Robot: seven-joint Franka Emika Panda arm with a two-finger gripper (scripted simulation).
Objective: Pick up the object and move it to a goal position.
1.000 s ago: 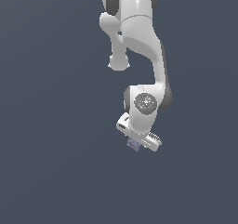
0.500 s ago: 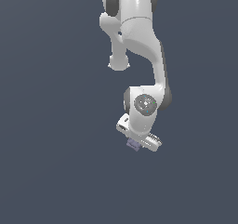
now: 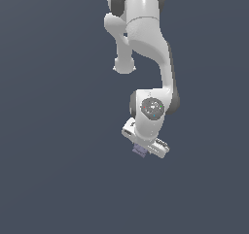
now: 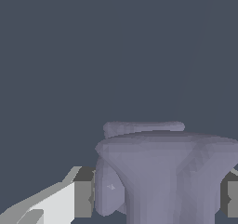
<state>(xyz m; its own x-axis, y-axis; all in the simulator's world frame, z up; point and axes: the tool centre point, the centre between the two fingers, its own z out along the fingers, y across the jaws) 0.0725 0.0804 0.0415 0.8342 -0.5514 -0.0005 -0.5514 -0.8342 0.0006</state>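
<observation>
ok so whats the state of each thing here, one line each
gripper: pointing down, fingers closed against the object's sides
object: held between the fingers, pale purple-grey, only a small part showing below the hand in the exterior view
arm: bent, reaching down from the top of the exterior view

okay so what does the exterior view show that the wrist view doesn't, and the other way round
Only the exterior view shows the white jointed robot arm, with the white gripper low in the frame. Only the wrist view shows the small pale purple-grey blocky object close up, flared at one end, with dark grey finger pads on either side. Both show that object at the gripper against a plain dark blue-grey background.
</observation>
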